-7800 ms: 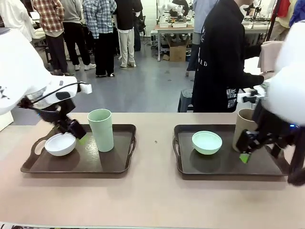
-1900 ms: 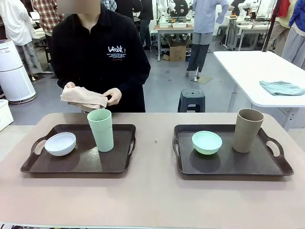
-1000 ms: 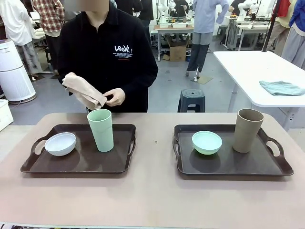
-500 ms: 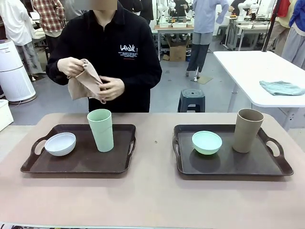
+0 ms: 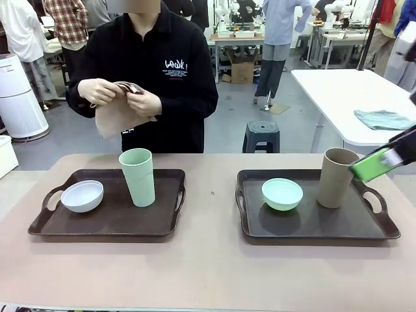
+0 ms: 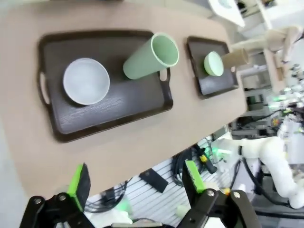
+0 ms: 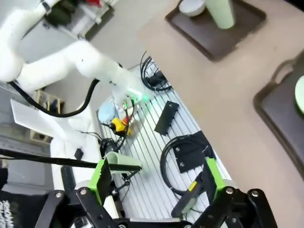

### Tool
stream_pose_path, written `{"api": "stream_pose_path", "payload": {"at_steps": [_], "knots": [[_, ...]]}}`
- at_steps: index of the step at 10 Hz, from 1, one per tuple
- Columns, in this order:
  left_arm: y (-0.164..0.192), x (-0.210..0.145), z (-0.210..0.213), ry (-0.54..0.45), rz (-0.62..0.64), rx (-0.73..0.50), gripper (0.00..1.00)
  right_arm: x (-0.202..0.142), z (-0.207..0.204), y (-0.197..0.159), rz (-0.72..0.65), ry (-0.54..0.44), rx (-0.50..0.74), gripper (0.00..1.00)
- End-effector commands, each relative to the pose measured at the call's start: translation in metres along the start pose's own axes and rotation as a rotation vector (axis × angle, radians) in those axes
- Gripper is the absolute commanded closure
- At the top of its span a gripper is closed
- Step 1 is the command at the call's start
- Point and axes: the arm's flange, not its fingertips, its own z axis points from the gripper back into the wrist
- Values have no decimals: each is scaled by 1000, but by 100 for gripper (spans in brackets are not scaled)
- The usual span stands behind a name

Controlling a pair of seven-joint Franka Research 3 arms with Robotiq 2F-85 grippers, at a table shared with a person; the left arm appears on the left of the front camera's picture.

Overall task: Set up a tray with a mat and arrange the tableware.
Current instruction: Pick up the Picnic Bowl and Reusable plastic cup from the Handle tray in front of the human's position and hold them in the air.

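A person behind the table holds a tan mat (image 5: 117, 116) in both hands at chest height. The left tray (image 5: 110, 220) carries a white bowl (image 5: 82, 195) and a mint green cup (image 5: 138, 177). On the right tray (image 5: 312, 222) stand a mint green bowl (image 5: 282, 194) and a tan-brown cup (image 5: 337, 177). A green pad (image 5: 372, 164) of my right gripper reaches in from the right, beside the tan cup. High over the table, my left gripper (image 6: 135, 179) is open on the near side of the left tray (image 6: 104, 102). My right gripper (image 7: 157, 178) is open and holds nothing.
A white side table with a grey-green cloth (image 5: 385, 119) stands at the back right, with a dark stool (image 5: 261, 135) behind the table. Cables and a slatted floor (image 7: 190, 142) lie below the table's near edge. Bare tabletop (image 5: 211, 195) separates the two trays.
The person is still handling the mat with both hands. A padded finger of my right gripper has come into the front view from the right. The tableware has not moved.
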Motion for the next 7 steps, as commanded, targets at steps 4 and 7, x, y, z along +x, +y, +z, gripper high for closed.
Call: {"api": "stream_pose_path", "payload": {"at_steps": [4,7], "knots": [[-50,35,-25,124,-4,244,0,105,-85,35,262,-113,-498,0],[-63,28,-82,251,-89,304,0,217,-176,-4,234,-90,-647,0]]}}
